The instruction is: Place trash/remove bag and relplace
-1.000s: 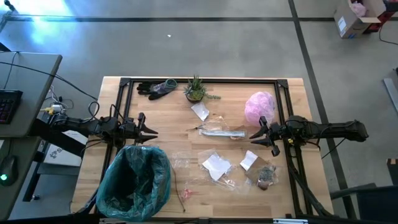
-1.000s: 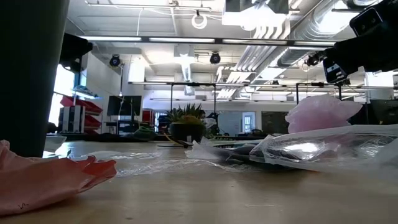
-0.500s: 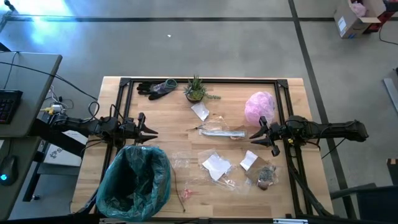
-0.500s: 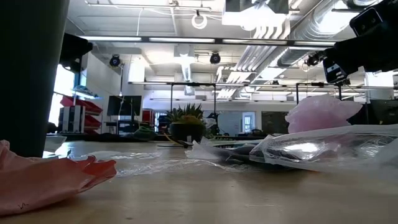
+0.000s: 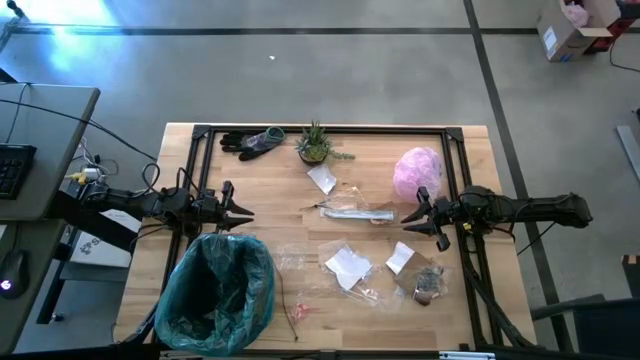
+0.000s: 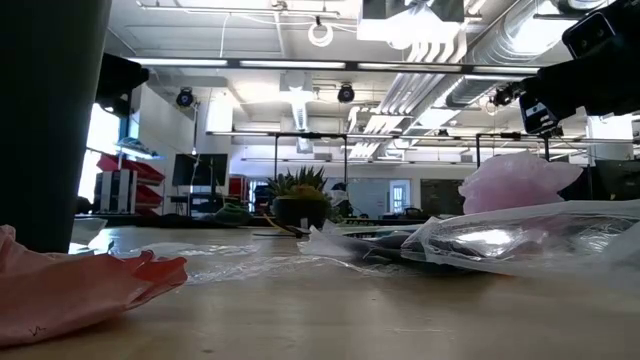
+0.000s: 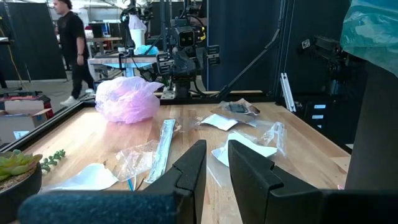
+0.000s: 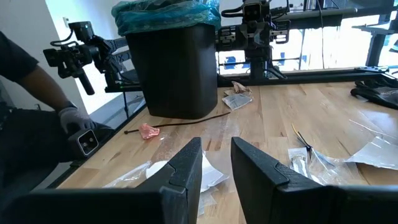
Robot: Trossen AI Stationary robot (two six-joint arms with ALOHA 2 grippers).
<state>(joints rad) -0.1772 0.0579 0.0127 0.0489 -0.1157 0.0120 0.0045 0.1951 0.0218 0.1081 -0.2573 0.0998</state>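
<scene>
Here we see the trash (image 5: 348, 265) spread over the middle of the bench (image 5: 290, 200), not yet picked up. The teal bag (image 5: 215, 290) lines the black bin (image 8: 176, 74) at the near left, its mouth wide for things to drop in. The left end effector (image 5: 240, 210) waits just past the bin, the right end effector (image 5: 412, 222) by the pink bag (image 5: 418, 170). Both hold nothing, fingers a little apart. Nothing has moved since the earlier pictures.

Teal bag (image 8: 166, 14) lining black bin (image 8: 176, 70), paper scraps (image 8: 186, 175) near jaws
</scene>
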